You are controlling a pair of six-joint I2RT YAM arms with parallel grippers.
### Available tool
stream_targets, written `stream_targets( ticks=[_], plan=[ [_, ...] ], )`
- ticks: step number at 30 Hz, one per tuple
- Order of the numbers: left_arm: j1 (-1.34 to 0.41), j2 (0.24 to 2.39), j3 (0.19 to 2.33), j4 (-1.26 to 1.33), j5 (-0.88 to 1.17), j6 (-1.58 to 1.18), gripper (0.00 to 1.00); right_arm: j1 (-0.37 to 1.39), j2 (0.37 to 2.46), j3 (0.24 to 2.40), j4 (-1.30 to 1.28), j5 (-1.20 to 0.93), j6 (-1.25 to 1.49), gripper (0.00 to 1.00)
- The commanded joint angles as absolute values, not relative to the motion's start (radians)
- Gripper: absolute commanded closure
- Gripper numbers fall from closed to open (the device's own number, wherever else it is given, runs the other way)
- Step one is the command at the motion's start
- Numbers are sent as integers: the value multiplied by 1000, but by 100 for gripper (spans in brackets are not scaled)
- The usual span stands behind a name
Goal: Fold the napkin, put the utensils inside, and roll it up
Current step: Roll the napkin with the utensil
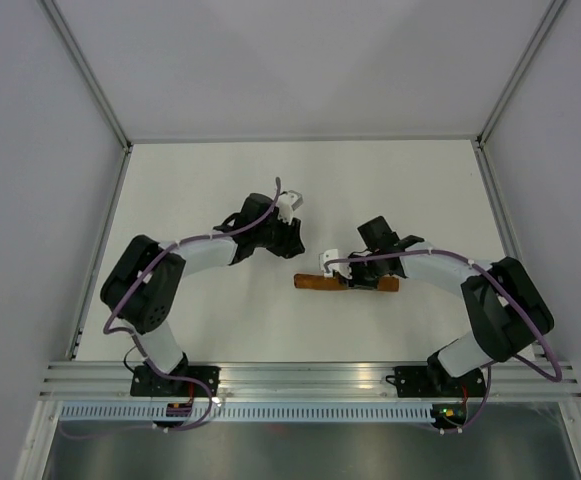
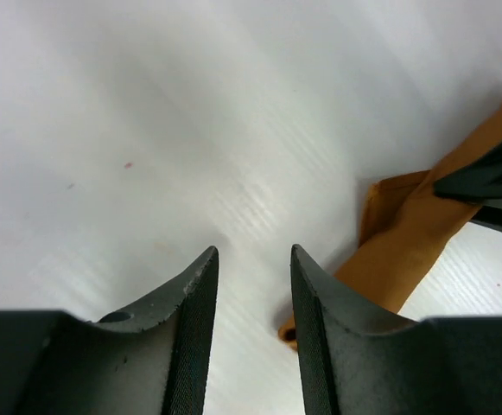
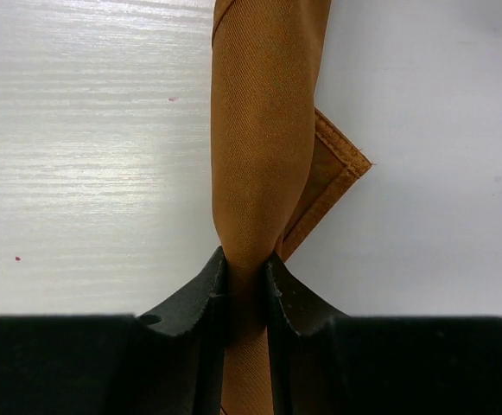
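Observation:
The rust-orange napkin (image 1: 315, 283) lies rolled into a narrow tube on the white table, running left to right between the two arms. My right gripper (image 1: 362, 278) is shut on the roll's right part. In the right wrist view the roll (image 3: 263, 130) is pinched between the pads at my right gripper (image 3: 245, 258), and a hemmed corner flap (image 3: 337, 160) sticks out to the right. My left gripper (image 2: 253, 252) stands open with only bare table between its fingers. The roll's left end (image 2: 406, 251) lies just right of it, apart from it. In the top view my left gripper (image 1: 295, 243) hovers up-left of the roll. No utensils show.
The white table (image 1: 200, 200) is walled by grey panels with metal rails at the left (image 1: 100, 250) and right (image 1: 500, 210). Both arm bases sit on the rail at the near edge (image 1: 300, 380). The other arm's dark fingers (image 2: 492, 186) show at the right of the left wrist view.

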State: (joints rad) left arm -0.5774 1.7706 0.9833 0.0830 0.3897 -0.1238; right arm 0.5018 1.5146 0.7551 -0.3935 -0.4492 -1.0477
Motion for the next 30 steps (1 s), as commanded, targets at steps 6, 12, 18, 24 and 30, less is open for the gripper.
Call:
stream_targets(
  ticks=[6,12,18,24,30],
  plan=[
    [-583,1444,658,512,11,-201,49,462,1715,931,-695,-500,-1109,89],
    [-610,1336,497,707,-40,-150,48,436,1887,1106,-848,-535,-1152,90],
    [-750,1307,426,824,-116,27,47,410,2029,1251,-963,-551,-1183,90],
    [-897,1364,437,836,-175,179,44,399,2118,1351,-1035,-561,-1190,90],
    [-1020,1517,551,727,-161,319,44,394,2163,1390,-1061,-561,-1187,89]
  ],
)
